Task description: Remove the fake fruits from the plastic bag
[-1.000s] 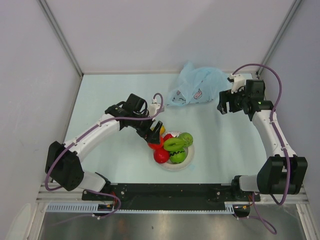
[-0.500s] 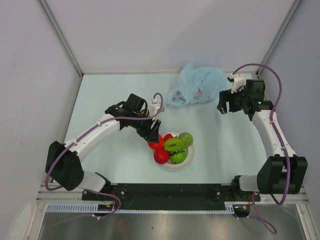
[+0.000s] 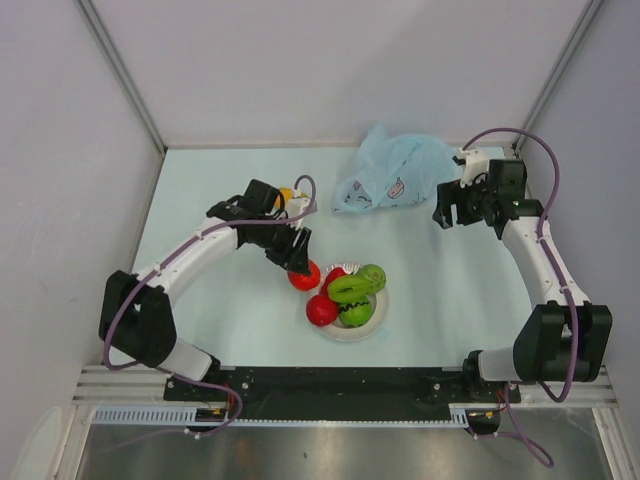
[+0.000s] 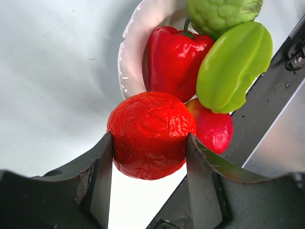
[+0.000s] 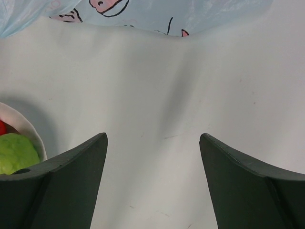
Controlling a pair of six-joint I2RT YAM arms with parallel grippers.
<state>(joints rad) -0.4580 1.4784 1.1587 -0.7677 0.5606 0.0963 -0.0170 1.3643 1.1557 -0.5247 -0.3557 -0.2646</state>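
Note:
My left gripper (image 3: 297,264) (image 4: 148,143) is shut on a round, wrinkled red fruit (image 3: 304,277) (image 4: 150,133), held just left of the white plate (image 3: 372,327) (image 4: 129,52). On the plate lie a red pepper (image 3: 335,274) (image 4: 174,59), a green starfruit (image 3: 350,288) (image 4: 233,67), a bumpy green fruit (image 3: 358,313) (image 4: 221,14) and a red apple (image 3: 321,311) (image 4: 215,130). The light-blue plastic bag (image 3: 395,175) (image 5: 157,14) lies crumpled at the back. My right gripper (image 3: 446,212) (image 5: 152,162) is open and empty over bare table just right of the bag.
A small yellow-orange patch (image 3: 286,194) shows beside the left wrist; I cannot tell what it is. The plate's rim (image 5: 29,130) and the bumpy green fruit (image 5: 16,155) show at the left of the right wrist view. White walls enclose the table.
My left arm has moved only a little, and its gripper has closed on the red fruit. The right arm has barely moved.

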